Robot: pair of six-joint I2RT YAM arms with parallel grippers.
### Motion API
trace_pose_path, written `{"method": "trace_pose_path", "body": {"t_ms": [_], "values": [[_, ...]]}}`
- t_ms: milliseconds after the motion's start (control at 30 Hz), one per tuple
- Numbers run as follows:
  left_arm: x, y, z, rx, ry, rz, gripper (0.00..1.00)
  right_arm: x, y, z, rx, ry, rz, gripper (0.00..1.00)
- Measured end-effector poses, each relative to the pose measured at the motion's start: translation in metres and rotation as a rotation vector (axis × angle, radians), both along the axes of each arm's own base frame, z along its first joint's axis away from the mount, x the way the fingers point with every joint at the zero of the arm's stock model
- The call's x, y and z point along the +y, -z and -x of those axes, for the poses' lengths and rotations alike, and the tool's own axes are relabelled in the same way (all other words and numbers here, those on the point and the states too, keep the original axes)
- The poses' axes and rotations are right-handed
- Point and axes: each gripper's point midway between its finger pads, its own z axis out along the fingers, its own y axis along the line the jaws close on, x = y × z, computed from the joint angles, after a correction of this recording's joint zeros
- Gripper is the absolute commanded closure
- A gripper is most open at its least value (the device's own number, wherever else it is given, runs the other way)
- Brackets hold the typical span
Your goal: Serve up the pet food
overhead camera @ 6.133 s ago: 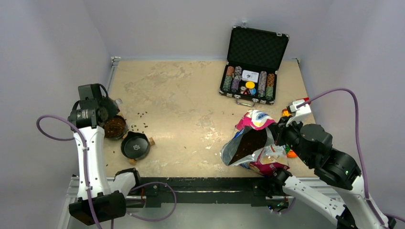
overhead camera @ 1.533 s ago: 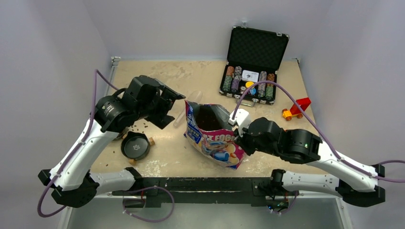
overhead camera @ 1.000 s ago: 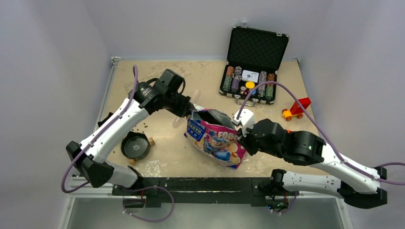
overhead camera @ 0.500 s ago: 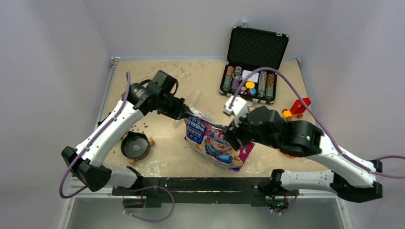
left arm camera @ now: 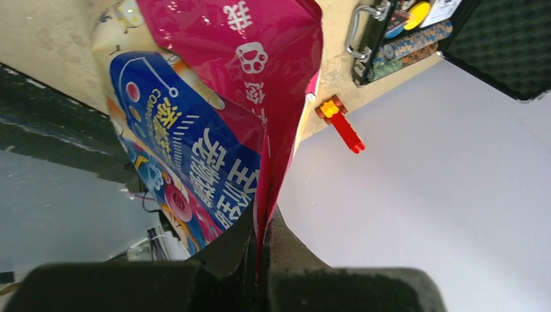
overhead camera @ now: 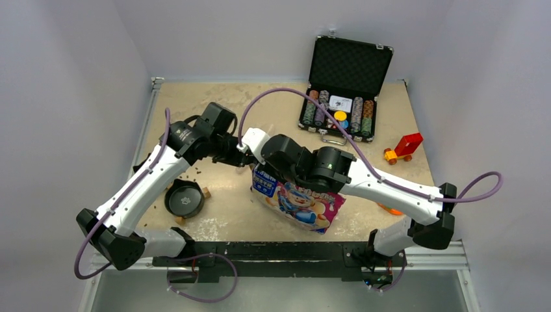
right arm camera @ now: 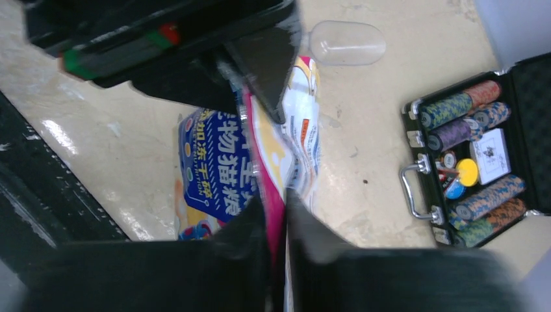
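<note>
The pink and blue pet food bag [overhead camera: 300, 200] stands on the table, its top edge pinched flat. My left gripper [overhead camera: 242, 154] is shut on the bag's pink top edge [left arm camera: 276, 149]. My right gripper [overhead camera: 258, 158] reaches over the bag and is shut on the same edge [right arm camera: 275, 195], right beside the left gripper's fingers [right arm camera: 263, 62]. A few loose dark kibble pellets [overhead camera: 195, 170] lie on the table by the black bowl [overhead camera: 184, 198]. The kibble inside the bag is hidden.
An open poker chip case [overhead camera: 341, 107] stands at the back right; it also shows in the right wrist view [right arm camera: 474, 162]. A red toy [overhead camera: 404, 146] sits at the right. A clear plastic scoop [right arm camera: 346, 42] lies behind the bag. An orange object [overhead camera: 388, 209] peeks from under my right arm.
My right arm has swung left across the bag to its top left edge, beside my left gripper. The bag's mouth, open earlier, is now pinched shut. The left gripper has closed on the bag's top edge.
</note>
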Motion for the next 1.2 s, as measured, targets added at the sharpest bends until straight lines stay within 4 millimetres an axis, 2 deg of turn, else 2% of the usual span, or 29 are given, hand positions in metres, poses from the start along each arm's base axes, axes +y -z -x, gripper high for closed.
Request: {"method": "trace_pose_path", "body": {"t_ms": [233,300,433,533,600,767,867,967,1067,1100,1133,1200], "values": [[-0.011,-0.006,-0.007,-0.024,-0.02,0.083,1.0,-0.01,-0.001,0.004,-0.063,0.023,-0.023,1.0],[-0.014,-0.011,-0.004,-0.024,-0.007,0.115,1.0,-0.015,-0.003,0.008,-0.061,0.016,-0.06,0.89],[-0.01,-0.009,-0.001,-0.004,-0.011,0.115,1.0,-0.03,-0.006,0.017,-0.049,0.024,-0.1,0.85],[-0.01,-0.009,-0.001,-0.003,-0.013,0.115,1.0,-0.035,-0.007,0.019,-0.045,0.03,-0.102,0.88],[-0.008,-0.008,-0.002,0.0,-0.018,0.111,1.0,-0.033,-0.007,0.016,-0.044,0.038,-0.081,1.0],[-0.001,-0.007,-0.01,-0.006,-0.051,0.098,1.0,-0.031,-0.005,0.007,-0.063,0.081,-0.044,1.0],[0.0,-0.007,-0.012,-0.005,-0.057,0.101,1.0,-0.033,-0.004,0.008,-0.081,0.097,-0.111,1.0],[-0.006,-0.013,-0.008,0.002,-0.025,0.141,1.0,-0.047,-0.009,0.018,-0.081,0.098,-0.214,1.0],[-0.01,-0.016,-0.006,0.005,-0.009,0.163,1.0,-0.054,-0.011,0.023,-0.073,0.096,-0.247,0.84],[-0.008,-0.014,-0.008,0.009,-0.016,0.157,1.0,-0.056,-0.01,0.023,-0.077,0.098,-0.241,0.82],[-0.002,-0.01,-0.011,0.021,-0.035,0.141,1.0,-0.063,-0.007,0.022,-0.083,0.105,-0.217,0.83],[0.007,-0.006,-0.02,0.034,-0.065,0.128,1.0,-0.072,-0.005,0.019,-0.104,0.12,-0.177,0.91]]}}
